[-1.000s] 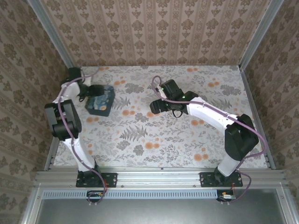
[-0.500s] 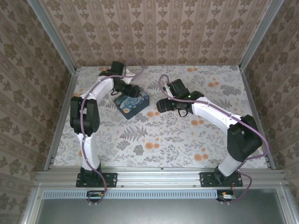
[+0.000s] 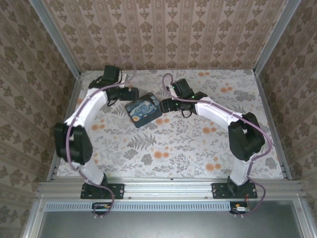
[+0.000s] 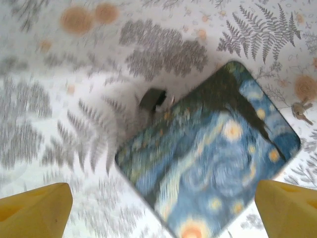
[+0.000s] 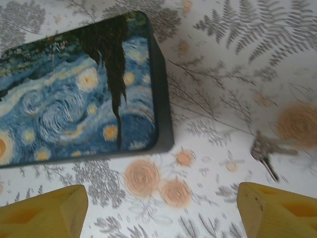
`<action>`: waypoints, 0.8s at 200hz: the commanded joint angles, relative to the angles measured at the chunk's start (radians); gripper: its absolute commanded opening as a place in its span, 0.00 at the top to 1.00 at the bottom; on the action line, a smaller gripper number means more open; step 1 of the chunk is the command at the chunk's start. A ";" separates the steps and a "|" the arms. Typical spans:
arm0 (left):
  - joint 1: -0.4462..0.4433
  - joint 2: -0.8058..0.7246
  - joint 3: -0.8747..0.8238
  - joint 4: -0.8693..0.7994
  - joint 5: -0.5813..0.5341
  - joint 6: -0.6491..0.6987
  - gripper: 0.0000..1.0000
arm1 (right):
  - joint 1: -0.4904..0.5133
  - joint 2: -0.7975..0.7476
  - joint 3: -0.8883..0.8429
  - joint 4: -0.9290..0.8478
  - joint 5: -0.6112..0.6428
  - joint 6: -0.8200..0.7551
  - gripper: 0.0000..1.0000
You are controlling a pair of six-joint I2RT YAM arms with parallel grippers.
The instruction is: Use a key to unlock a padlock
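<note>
Starry Night box [image 3: 143, 110] has slid from 9 o'clock to mid-worktop [image 3: 198, 148]. Left tool [image 4: 161, 208] and right tool [image 5: 163, 208] both gape wide, empty. Keys [image 5: 265, 148] lie at the box's 4 o'clock, but grabbing the box looks next.

Bright even light; soft shadows; left wrist view motion-blurred

The top camera overlooked the floral desk [image 3: 173, 148]; both wrist cameras, close above, shared the blue swirl-painted box [image 3: 143, 110] and small metal key [image 5: 265, 149].
</note>
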 commanded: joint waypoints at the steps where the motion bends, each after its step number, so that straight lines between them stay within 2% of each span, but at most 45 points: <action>1: -0.020 -0.110 -0.206 0.003 0.061 -0.222 0.04 | -0.011 0.092 0.084 0.086 -0.099 0.016 0.20; 26: -0.029 -0.198 -0.362 0.137 0.191 -0.305 0.04 | -0.012 0.193 0.179 0.098 -0.120 0.013 0.20; 69: 0.001 -0.090 -0.368 0.322 0.270 -0.374 0.05 | -0.012 0.284 0.243 0.108 -0.212 -0.006 0.23; 91: 0.027 -0.024 -0.344 0.424 0.324 -0.403 0.05 | -0.006 0.251 0.173 0.135 -0.260 -0.009 0.25; 130: 0.058 0.113 -0.260 0.497 0.374 -0.416 0.06 | 0.011 0.149 -0.005 0.229 -0.339 0.031 0.28; 160: 0.082 0.203 -0.136 0.471 0.413 -0.372 0.07 | 0.085 0.061 -0.126 0.307 -0.359 0.077 0.29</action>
